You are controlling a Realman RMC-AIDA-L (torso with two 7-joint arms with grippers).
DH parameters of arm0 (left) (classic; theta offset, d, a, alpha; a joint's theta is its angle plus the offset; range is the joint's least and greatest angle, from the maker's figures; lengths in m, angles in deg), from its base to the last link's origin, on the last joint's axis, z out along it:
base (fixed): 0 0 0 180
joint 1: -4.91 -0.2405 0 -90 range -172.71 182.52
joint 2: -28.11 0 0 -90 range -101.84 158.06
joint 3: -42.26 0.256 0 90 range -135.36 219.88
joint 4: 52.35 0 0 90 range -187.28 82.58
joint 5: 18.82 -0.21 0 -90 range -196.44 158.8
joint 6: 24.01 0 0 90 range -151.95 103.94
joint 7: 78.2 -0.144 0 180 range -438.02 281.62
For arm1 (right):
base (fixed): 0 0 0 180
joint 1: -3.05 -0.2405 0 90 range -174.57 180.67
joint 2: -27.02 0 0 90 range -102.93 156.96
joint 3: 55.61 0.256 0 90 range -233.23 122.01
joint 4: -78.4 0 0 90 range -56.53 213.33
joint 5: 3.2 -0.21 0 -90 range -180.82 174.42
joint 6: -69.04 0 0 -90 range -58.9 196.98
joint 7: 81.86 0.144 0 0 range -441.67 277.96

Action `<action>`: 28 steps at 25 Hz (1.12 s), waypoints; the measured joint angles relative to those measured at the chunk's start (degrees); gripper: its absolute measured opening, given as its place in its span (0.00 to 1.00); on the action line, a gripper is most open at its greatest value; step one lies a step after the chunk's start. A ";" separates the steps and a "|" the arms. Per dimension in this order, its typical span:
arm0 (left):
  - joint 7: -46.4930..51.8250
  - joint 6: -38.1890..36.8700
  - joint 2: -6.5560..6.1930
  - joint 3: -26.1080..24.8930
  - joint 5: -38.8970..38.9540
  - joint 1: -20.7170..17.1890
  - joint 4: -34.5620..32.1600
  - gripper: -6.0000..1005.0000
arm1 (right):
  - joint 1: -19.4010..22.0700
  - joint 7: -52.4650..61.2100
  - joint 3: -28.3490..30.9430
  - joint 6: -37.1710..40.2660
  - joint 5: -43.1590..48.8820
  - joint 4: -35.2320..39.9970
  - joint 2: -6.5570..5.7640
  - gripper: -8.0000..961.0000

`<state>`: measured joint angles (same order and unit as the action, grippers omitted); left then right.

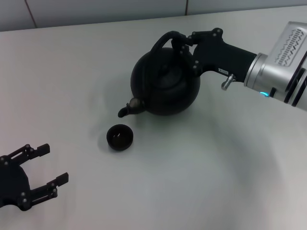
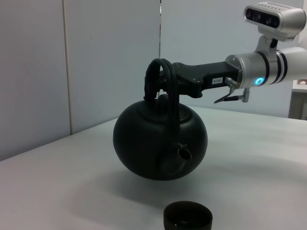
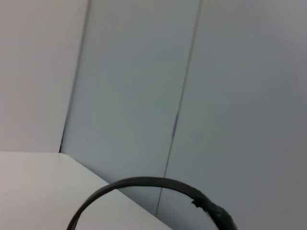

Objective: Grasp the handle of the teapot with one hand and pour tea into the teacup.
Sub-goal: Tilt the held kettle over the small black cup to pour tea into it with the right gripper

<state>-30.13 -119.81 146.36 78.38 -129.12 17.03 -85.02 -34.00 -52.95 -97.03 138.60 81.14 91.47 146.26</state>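
The round matte-black teapot (image 1: 165,84) hangs lifted above the white table (image 1: 201,172), tilted with its short spout (image 1: 128,109) pointing down toward the teacup. My right gripper (image 1: 180,42) is shut on the arched black handle (image 1: 165,40) at its top. The left wrist view shows the teapot (image 2: 160,143) clear of the table, its handle (image 2: 160,72) held by the right gripper (image 2: 168,81). The small black teacup (image 1: 119,137) stands on the table just below and in front of the spout; it also shows in the left wrist view (image 2: 188,218). My left gripper (image 1: 45,165) is open and empty at the near left. The right wrist view shows only part of the handle (image 3: 144,184).
A pale panelled wall (image 2: 96,57) rises behind the table's far edge. The right arm's silver forearm (image 1: 283,62) reaches in from the right. Bare tabletop lies around the teacup and between it and the left gripper.
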 joint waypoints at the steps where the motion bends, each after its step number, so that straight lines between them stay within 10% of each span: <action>1: 0.00 0.00 0.01 0.00 0.00 0.00 0.02 0.80 | -0.01 -1.35 -0.08 0.32 -0.04 0.11 0.01 0.09; 28: -0.54 0.00 0.12 0.00 0.85 0.18 0.69 0.80 | -0.65 -12.43 -7.36 1.79 0.08 5.72 -0.06 0.09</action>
<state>-30.67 -119.80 146.48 78.38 -128.28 17.21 -84.34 -34.65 -65.38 -104.38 140.39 81.22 97.19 146.20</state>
